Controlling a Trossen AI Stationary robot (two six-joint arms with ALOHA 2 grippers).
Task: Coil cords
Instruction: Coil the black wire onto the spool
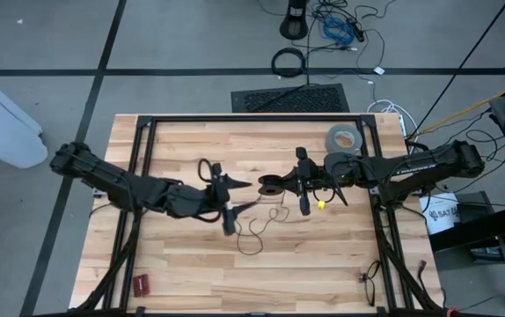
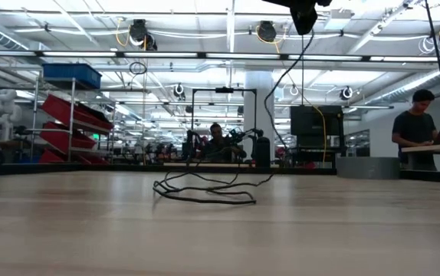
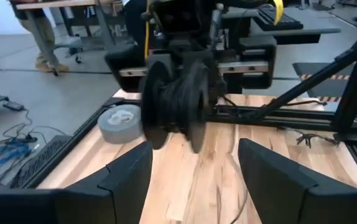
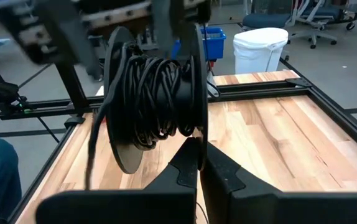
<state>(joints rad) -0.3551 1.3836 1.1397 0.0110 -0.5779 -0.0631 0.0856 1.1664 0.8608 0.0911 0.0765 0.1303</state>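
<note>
L arm comes in from the left of the high view, its left gripper [image 1: 231,204] just left of centre, fingers spread wide w/ nothing between them. In its own wrist view the two fingers [image 3: 126,171] frame bare wood, aimed at the spool [image 3: 177,102] ahead. Prob. opened to let the wire go, or to take a new bite.

Centre: the cord [image 1: 254,236], thin black wire, lies in loose loops on the table [image 1: 182,264] just below-centre of the high view, one strand running up toward the spool [image 1: 272,186]. Low view shows the same slack tangle flat on the wood at mid-frame. So part is wound, part not yet.

R of centre: right gripper [image 1: 303,180] holds the spool, fingers closed on its flange edge (seen bottom-centre of the right wrist view), keeping the reel upright and off the table so wire can be wrapped round it. Reel already carries a good many turns.

Upper right of the tabletop: grey tape roll [image 1: 344,137], well apart, not in play.
</note>
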